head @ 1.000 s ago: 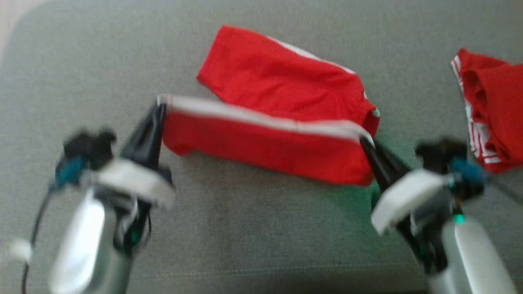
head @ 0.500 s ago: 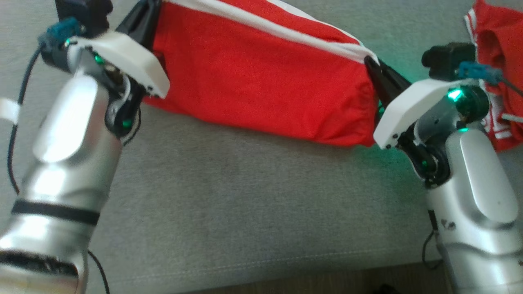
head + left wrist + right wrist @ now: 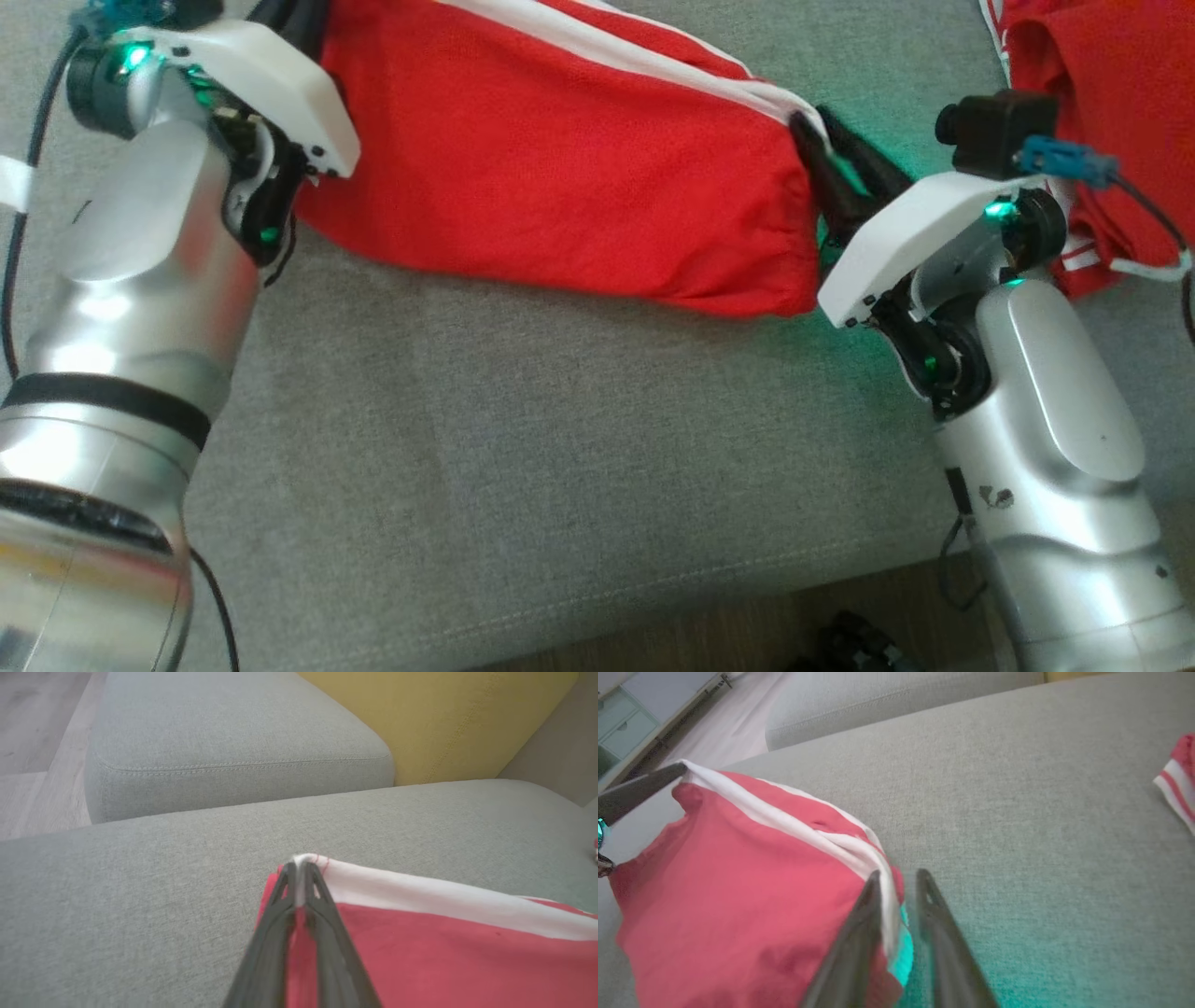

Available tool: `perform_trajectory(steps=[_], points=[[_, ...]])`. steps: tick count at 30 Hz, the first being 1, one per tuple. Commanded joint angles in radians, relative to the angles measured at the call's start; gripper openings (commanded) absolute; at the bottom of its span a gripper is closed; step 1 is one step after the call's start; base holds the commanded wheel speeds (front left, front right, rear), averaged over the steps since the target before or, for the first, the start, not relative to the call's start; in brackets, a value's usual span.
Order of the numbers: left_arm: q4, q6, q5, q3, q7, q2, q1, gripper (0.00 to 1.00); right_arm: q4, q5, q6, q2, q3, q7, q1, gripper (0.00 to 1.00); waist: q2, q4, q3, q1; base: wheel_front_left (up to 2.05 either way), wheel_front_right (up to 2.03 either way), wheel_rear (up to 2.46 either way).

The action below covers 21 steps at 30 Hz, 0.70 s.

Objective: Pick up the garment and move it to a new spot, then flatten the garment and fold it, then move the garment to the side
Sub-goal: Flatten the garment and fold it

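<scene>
The white-banded red cloth garment [image 3: 560, 177] lies stretched across the grey fabric sofa cushion [image 3: 523, 448]. Left jaws pinch its white left corner; right jaws stand slightly parted at its right corner.

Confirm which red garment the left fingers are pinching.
The stretched-out garment with the white band; the left fingers clamp its corner. The other red garment lies bunched at the far right.

You were in a home living room: grey sofa seat [image 3: 560, 448], yellow back cushion [image 3: 444, 718], wood floor [image 3: 32, 728], pale drawer unit [image 3: 623, 725].
</scene>
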Motion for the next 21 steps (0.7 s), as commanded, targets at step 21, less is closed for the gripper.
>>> perform_trajectory(steps=[21], points=[[-0.630, 0.214, 0.200, 0.341, -0.056, 0.064, 0.455, 1.00, -0.344, -0.258, 0.004, -0.007, -0.116, -0.404, 0.299, 1.00, 0.0000, 0.099, -0.092, -0.0001, 0.00, 0.00, 0.00]])
